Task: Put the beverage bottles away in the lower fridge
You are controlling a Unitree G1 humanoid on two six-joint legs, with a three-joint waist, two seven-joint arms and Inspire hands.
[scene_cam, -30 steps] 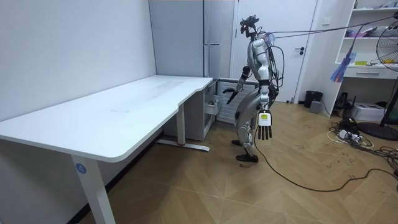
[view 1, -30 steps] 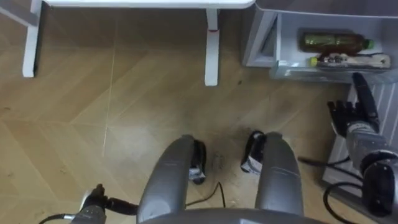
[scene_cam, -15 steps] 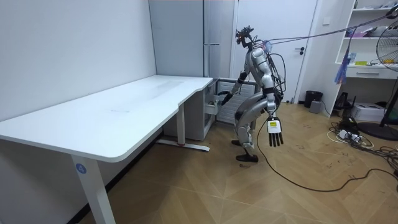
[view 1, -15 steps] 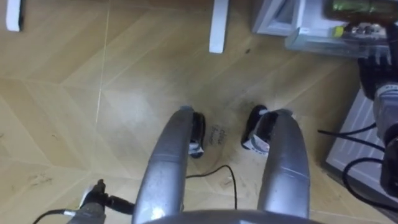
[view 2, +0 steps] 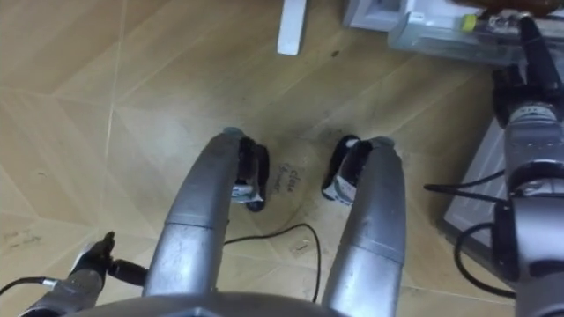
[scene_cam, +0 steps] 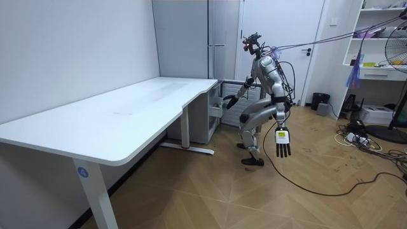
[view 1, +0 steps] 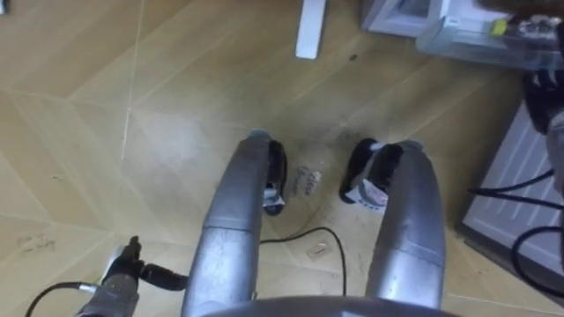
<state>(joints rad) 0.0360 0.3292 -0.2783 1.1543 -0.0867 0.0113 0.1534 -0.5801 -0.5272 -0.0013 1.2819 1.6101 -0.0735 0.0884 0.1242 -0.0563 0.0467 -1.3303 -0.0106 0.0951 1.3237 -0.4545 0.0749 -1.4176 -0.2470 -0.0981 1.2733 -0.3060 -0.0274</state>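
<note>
The yellow-capped bottle (view 2: 498,14) lies on its side in the clear fridge tray (view 2: 423,37). Its long axis runs along the tray's front wall. The yellow cap (view 2: 470,19) points toward the tray's left end. A second, dark bottle behind this one is cut off by the top edge of the eye views, so any further tray contents cannot be determined.

The right robot hand (view 2: 518,84) is at the right end of the tray's front wall. Its fingers are extended toward the tray and one fingertip overlaps the wall. Nothing is pinched between them.

In the room view, the left robot hand (scene_cam: 283,138) hangs beside the body, fingers straight and spread, and holds nothing.

The robot stands bent forward on the wooden floor (view 1: 132,106), facing the lower part of the grey fridge (scene_cam: 219,67), next to the end of the white worktop (scene_cam: 146,102).
</note>
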